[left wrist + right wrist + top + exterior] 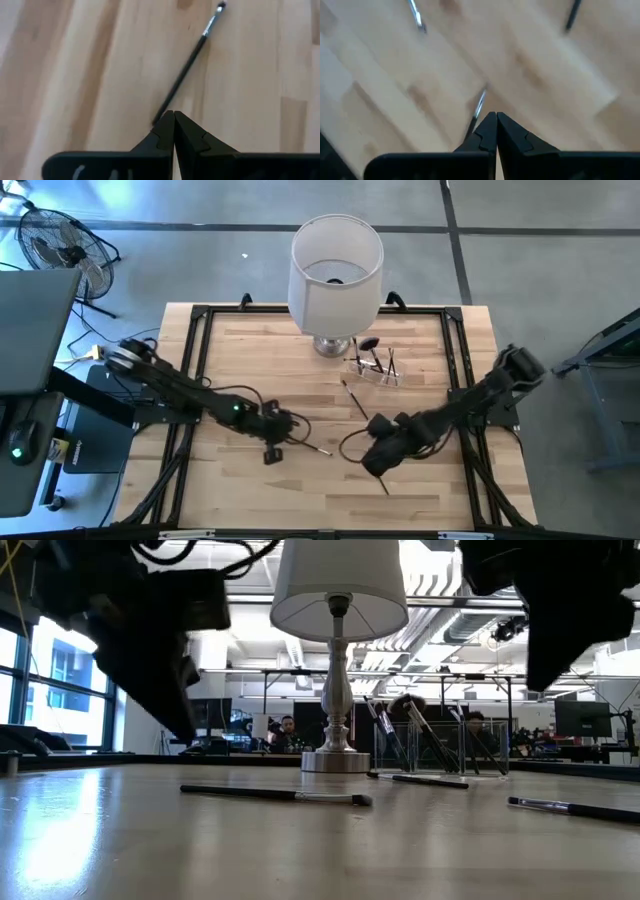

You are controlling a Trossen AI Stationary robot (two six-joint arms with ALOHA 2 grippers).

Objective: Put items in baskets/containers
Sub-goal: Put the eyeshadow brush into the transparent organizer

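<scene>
Near edge of counter (250, 490): one brush (383, 483) lies just in front of R hand (372, 465). R hand clenched, fingertips pressed together, nothing visibly between them; brush beside tips in wrist view. L hand (296, 430) also clenched, empty, its tips at the end of a dark brush (186, 70) lying flat mid-counter. Farther back: another brush (354, 397) loose on wood, then clear holder (373, 368) w/ several brushes standing in it, beside lamp (335, 275).
</scene>
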